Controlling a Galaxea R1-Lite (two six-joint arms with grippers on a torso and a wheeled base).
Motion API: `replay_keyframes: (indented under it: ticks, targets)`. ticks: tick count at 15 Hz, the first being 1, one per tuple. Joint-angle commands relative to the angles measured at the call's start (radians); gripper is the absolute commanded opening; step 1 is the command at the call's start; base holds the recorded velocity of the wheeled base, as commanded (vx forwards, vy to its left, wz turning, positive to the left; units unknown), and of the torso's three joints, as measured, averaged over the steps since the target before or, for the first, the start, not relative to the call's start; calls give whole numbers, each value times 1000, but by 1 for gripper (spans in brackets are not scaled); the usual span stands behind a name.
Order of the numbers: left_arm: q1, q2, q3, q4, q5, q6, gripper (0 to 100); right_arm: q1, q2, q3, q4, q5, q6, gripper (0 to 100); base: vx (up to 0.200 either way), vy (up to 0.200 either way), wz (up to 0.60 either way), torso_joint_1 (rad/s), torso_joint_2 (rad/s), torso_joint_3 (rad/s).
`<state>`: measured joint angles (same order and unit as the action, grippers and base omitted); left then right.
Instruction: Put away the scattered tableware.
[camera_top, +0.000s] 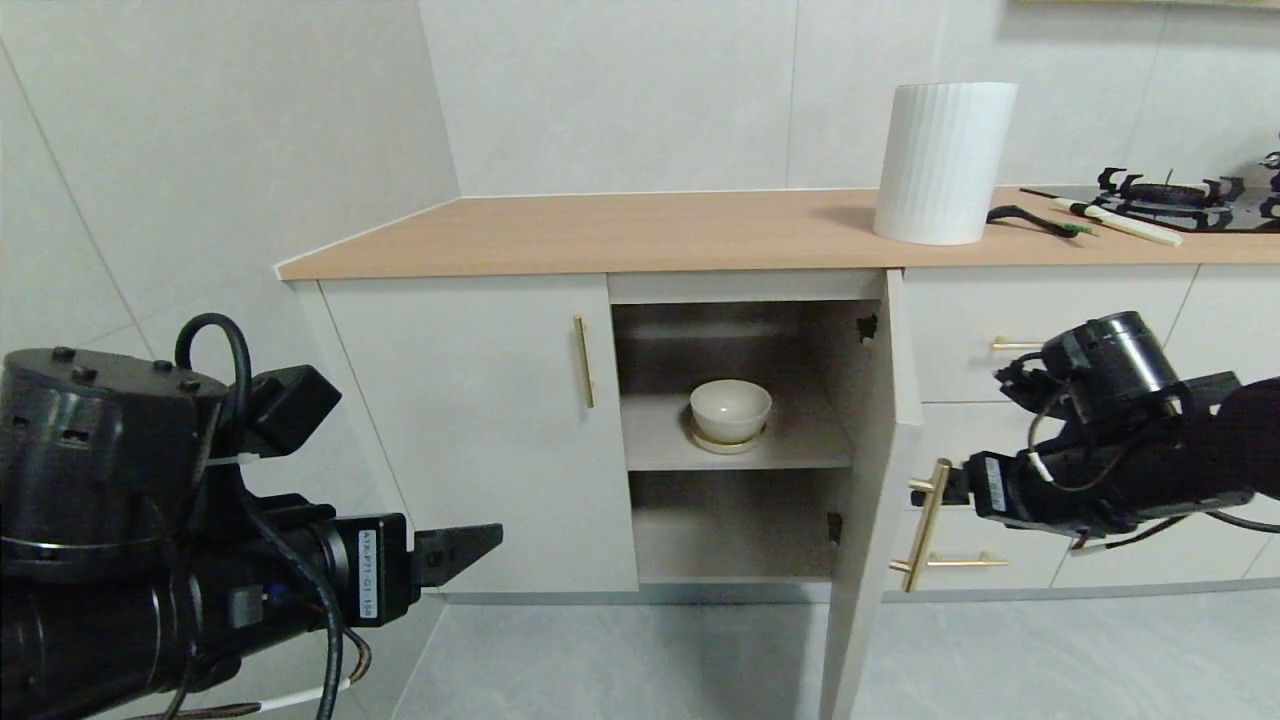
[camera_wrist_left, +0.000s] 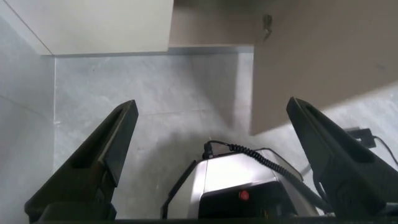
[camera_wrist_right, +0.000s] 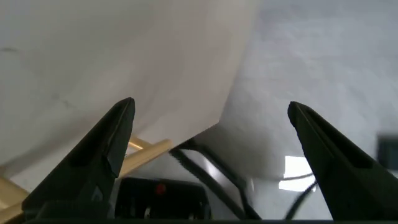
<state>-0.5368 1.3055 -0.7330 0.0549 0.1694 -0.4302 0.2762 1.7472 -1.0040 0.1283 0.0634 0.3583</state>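
Nearest the camera, the left gripper (camera_top: 468, 552) hangs low before the closed left cupboard door (camera_top: 480, 440); its wrist view shows the left gripper (camera_wrist_left: 212, 107) with fingers spread wide and nothing between them. The right gripper (camera_top: 950, 490) sits at the brass handle (camera_top: 930, 522) of the opened cupboard door (camera_top: 875, 450). Its wrist view shows the right gripper (camera_wrist_right: 211, 107) likewise spread and empty, with the handle (camera_wrist_right: 146, 151) just beside one finger. Inside, a cream bowl (camera_top: 730, 405) rests on a saucer (camera_top: 722, 442) on the middle shelf (camera_top: 660, 432). Beyond, the wooden countertop (camera_top: 600, 235) carries a white ribbed canister (camera_top: 945, 160), a pale utensil (camera_top: 1120, 222) and a gas hob (camera_top: 1170, 192). With the bowl stowed, the step in hand is probably shutting the door. That calls for closing on or pushing the handle and swinging along the hinge arc.
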Motion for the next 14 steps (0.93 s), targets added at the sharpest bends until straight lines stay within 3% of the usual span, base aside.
replay_keyframes:
  ticks: [1,13,14]
  targets:
    - [1,1,0,2,1,1,100,94,112,-84,-3,-1,5,100,0,0,0,0,0,0]
    - [1,8,12,6,1,11,100,143,255,-128,-113,-5,60,100,0,0,0,0,0,0]
    - [1,8,14,6,1,16,100,146,256,-128,-114,-5,71,100,200,0,0,-2,2,2]
